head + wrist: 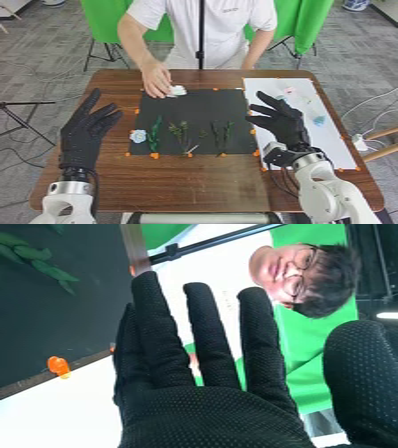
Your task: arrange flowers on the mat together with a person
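Observation:
In the head view, my left hand point(82, 134) stands open over the table's left side, left of the dark mat point(191, 112). My right hand point(282, 122) is open above the white sheet point(324, 142), by the mat's right edge. A person's hand point(157, 82) touches or nearly touches a white flower point(178, 90) at the mat's far edge. A pale blue flower point(139, 135) lies at the mat's near left, beside green stems point(155, 134); more stems point(221, 135) lie to the right. In the right wrist view, my right hand point(213, 411) has its fingers straight, holding nothing; green leaves point(40, 261) lie on the mat.
On the white sheet lie a pink flower point(290, 91) and a light blue flower point(320, 120). Orange pieces point(155, 155) sit along the mat's edges. The person sits behind the table's far edge, beside a thin black pole point(201, 37).

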You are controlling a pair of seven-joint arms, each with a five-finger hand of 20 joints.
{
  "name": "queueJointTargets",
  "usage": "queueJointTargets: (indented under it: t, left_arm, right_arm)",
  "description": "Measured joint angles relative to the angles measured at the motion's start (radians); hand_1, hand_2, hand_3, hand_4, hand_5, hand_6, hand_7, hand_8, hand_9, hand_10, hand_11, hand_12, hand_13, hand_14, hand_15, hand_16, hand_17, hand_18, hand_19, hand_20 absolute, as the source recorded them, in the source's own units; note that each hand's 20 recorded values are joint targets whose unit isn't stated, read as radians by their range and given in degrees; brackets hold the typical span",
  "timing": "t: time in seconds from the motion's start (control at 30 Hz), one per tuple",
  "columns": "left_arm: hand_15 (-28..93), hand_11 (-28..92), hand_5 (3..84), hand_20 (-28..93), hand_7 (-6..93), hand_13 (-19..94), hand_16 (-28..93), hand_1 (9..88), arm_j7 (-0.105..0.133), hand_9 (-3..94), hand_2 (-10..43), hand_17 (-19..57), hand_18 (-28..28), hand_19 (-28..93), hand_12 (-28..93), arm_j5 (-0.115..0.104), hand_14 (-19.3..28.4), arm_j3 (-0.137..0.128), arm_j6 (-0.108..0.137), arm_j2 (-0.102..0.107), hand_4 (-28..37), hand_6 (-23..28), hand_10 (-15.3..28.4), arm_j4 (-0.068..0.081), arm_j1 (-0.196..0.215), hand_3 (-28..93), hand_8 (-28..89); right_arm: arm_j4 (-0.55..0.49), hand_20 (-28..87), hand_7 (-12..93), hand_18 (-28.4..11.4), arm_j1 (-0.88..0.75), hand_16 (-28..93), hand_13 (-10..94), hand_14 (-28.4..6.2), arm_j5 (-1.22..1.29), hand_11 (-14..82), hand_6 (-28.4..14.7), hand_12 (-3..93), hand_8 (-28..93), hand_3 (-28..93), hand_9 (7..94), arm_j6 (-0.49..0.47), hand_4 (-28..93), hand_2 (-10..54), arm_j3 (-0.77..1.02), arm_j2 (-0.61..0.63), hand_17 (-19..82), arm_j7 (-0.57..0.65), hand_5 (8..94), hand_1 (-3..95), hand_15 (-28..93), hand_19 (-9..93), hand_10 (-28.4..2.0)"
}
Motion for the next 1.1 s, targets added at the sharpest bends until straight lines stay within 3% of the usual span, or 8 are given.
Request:
queueJointTargets:
  t: [0.7, 1.1]
  left_arm:
    - [50, 23, 32.1, 3, 9.4, 27, -10, 19.2, 0.006, 35.6, 10.0, -7.3, 24.0, 59, 10, -0.013, 26.5, 0.009, 0.009, 0.002, -28.3, 5.4, 20.0, 0.001, -0.001, 78, -9]
    - [50, 23, 32.1, 3, 9.5, 27, -10, 19.3, 0.005, 35.5, 10.0, -7.3, 24.0, 59, 10, -0.014, 26.5, 0.011, 0.009, 0.002, -28.3, 5.5, 20.0, 0.002, -0.005, 78, -10]
  right_arm:
    - [0.003, 19, 14, -20.2, 0.005, 14, 43, -21.0, 0.0, 9.0, 3.3, 10.5, -14, 85, 50.4, 0.006, -28, 16.8, -0.001, 0.001, 5, -0.008, 45.1, 8.3, 29, 49, -15.6]
    - [0.003, 20, 14, -20.3, 0.006, 13, 46, -20.2, -0.002, 12.2, 2.4, 11.0, -15, 88, 54.0, 0.061, -28, 12.8, -0.01, 0.018, 6, -0.026, 47.1, 13.3, 35, 52, -17.8]
